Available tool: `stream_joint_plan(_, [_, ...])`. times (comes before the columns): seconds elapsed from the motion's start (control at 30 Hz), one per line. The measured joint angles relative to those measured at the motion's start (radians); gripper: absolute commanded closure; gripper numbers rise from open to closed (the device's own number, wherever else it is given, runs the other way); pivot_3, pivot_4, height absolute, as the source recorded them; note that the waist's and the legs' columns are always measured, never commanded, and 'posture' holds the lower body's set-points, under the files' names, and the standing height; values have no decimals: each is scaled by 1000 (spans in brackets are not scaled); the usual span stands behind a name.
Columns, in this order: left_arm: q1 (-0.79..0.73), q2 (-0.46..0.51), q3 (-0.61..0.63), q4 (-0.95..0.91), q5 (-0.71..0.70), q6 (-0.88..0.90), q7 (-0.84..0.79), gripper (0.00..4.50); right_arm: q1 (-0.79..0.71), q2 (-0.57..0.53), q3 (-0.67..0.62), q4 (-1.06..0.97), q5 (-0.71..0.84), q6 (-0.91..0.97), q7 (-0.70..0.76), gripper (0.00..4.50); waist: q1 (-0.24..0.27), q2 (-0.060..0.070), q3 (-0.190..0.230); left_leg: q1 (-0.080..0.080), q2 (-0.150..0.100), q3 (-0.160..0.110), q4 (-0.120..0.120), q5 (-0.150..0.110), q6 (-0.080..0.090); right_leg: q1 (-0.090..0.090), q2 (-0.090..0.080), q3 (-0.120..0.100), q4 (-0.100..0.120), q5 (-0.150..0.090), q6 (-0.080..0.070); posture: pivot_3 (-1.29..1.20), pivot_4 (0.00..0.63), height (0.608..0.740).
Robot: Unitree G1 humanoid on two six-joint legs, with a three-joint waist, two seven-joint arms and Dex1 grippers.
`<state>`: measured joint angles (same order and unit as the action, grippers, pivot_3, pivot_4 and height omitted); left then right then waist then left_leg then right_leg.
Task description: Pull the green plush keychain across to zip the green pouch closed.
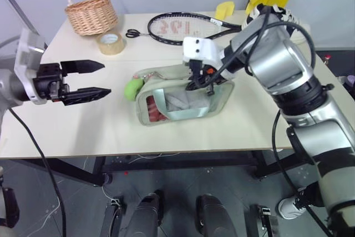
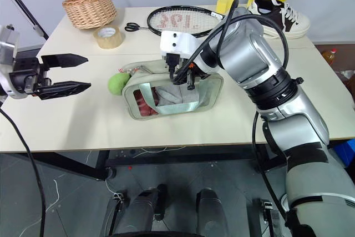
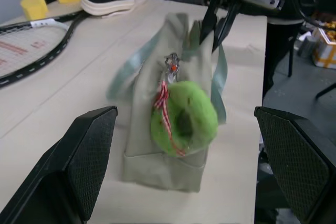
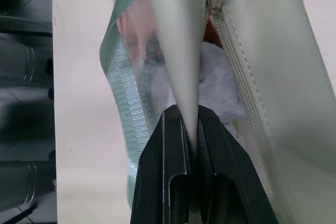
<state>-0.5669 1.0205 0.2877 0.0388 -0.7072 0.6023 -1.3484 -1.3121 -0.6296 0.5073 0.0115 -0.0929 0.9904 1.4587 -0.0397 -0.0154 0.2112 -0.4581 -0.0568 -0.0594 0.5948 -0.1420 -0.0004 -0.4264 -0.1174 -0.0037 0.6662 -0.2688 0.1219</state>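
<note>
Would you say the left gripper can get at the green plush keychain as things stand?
Probably yes. The left gripper is open and points at the green plush keychain, which hangs off the near end of the green pouch with bare table between them. The right gripper pinches the pouch's fabric farther along, out of the way.

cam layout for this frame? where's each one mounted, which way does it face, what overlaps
Head stereo pair: forward and down over the table; both arms, left gripper, right gripper on the green pouch.
Left wrist: along its open fingers at the green plush keychain on the pouch's end.
Right wrist: fingers shut on the pouch's edge beside the zipper.
Shared: pouch in all.
</note>
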Motion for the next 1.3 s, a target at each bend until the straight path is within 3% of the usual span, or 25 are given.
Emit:
stream_joint_plan(0.63, [-39, -24, -41, 40, 23, -28, -7, 0, -25, -8, 71, -62, 76, 144, -114, 4439, -4, 0, 0, -1, 0, 0, 0, 0, 0, -1, 0, 0, 0, 0, 0, 0, 150, 724])
stream_joint_plan(0.73, [-38, -23, -41, 36, 23, -28, -6, 0, -22, 2, 71, -46, 81, 136, -146, 3429, -4, -1, 0, -1, 0, 0, 0, 0, 0, -1, 0, 0, 0, 0, 0, 0, 150, 724])
stream_joint_plan(0.83, [-34, -22, -40, 36, 23, -28, -7, 0, -7, 2, 71, -46, 106, 121, -152, 1896, -4, -1, 0, -1, 0, 0, 1, 0, 0, -1, 0, 0, 0, 0, 0, 0, 150, 724])
stream_joint_plan(0.97, [-34, -21, -40, 35, 23, -28, -7, 0, -8, -47, 54, -52, 150, 103, -129, 1896, -1, -1, 0, -2, 0, 0, 1, 0, 0, -1, 0, 0, 0, 0, 0, 0, 150, 724])
stream_joint_plan(1.1, [-34, -21, -39, 36, 23, -28, -8, 0, -7, -175, -31, -96, 194, 71, -97, 1896, 3, -1, 0, -2, 0, 0, 2, 0, 0, -1, 0, 0, -1, 1, 0, 0, 150, 724])
stream_joint_plan(1.3, [-38, -23, -44, 37, 26, -29, -14, 0, 143, -292, -90, -128, 200, 12, -112, 1896, -2, -2, -1, -2, 0, 1, 2, 0, 0, -1, 0, 0, -1, 1, 0, 0, 150, 724])
